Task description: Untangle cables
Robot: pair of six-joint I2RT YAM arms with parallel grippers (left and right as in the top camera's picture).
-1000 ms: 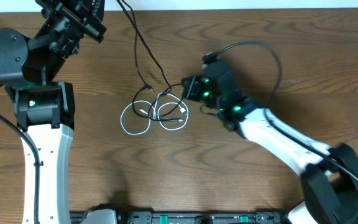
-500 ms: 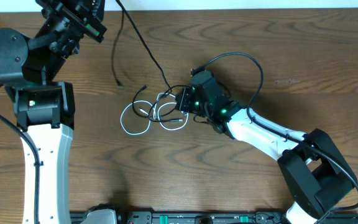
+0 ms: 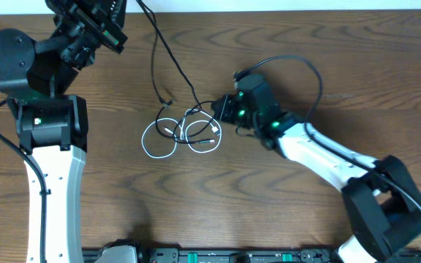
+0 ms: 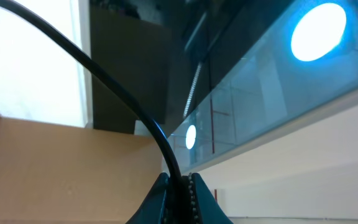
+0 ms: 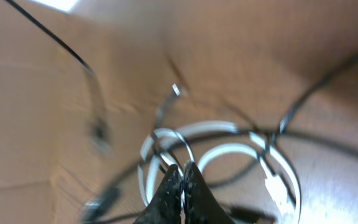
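Observation:
The cables lie mid-table in the overhead view. The white cable (image 3: 144, 139) makes two flat loops. A thin black cable (image 3: 169, 102) rises from the tangle to my left gripper (image 3: 115, 11), held high at the far left. In the left wrist view that gripper (image 4: 179, 186) is shut on the black cable (image 4: 123, 93). My right gripper (image 3: 222, 111) sits at the tangle's right edge. In the right wrist view it (image 5: 182, 169) is shut, with the white cable (image 5: 216, 126) lying beyond its fingertips. Another dark cord crosses the loops, blurred.
The thick black arm cable (image 3: 314, 69) arcs over my right arm. My left arm's base (image 3: 156, 255) stands at the left. The table's far edge (image 3: 269, 9) runs along the top. The left wrist camera faces upward at ceiling lights (image 4: 319, 28).
My right gripper pushed left into the tangle, then drew back right. The black cable's hanging end swung left, then back beside the loops. The white loops stayed nearly still.

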